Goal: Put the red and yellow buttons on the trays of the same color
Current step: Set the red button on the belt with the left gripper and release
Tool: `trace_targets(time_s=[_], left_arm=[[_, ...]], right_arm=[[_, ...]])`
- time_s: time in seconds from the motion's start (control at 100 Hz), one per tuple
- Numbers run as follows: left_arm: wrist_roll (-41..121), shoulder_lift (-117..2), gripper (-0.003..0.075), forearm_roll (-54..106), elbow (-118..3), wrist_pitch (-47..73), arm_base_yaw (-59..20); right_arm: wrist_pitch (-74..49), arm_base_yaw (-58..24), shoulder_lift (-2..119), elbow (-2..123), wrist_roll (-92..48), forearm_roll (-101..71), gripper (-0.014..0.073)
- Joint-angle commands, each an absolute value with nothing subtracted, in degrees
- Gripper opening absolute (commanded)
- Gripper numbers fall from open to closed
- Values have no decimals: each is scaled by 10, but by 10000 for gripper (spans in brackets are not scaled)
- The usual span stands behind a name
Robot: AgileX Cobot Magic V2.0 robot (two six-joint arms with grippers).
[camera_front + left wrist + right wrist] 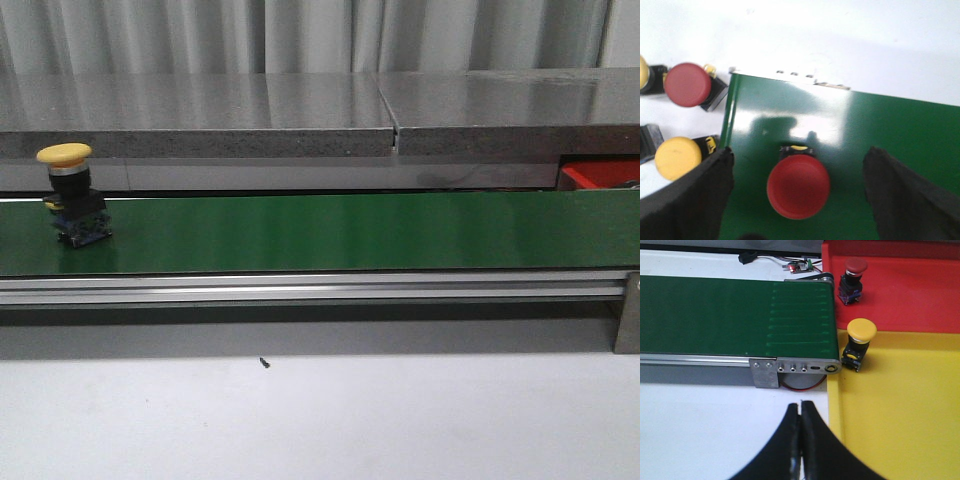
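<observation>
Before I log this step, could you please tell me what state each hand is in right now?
Left hand: open, its fingers either side of a red button on the green belt, not gripping it.
Right hand: closed, holding nothing.

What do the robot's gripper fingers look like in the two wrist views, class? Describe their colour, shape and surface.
In both wrist views the fingers are black and matte, with no markings or cables visible. The left gripper shows two broad, wedge-like fingers with a slightly rough, padded-looking surface. The right gripper shows two smooth, curved fingers that flare wide at the base and taper to narrow tips. The arms themselves are out of view.
</observation>
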State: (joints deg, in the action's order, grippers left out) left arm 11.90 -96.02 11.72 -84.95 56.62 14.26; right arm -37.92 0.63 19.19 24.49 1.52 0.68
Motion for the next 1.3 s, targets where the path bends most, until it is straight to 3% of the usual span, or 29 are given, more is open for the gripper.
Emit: trace_targets(time_s=[0.0,0.09,0.23,0.76,1.29], left_arm=[[125,-912,449,134,-864,538,120],[126,-892,319,134,-864,539,96],[126,-865,-15,135,-864,543,62],[127,-759,-19,137,-855,536,-41],[127,-556,-19,163,-636,427,-74]], right_arm=[[-338,7,194,259,14,10,-115],[-338,7,194,259,14,10,-115],[-338,7,194,259,14,10,-115],[-338,7,194,259,14,10,-115],[-330,7,194,259,14,10,-115]])
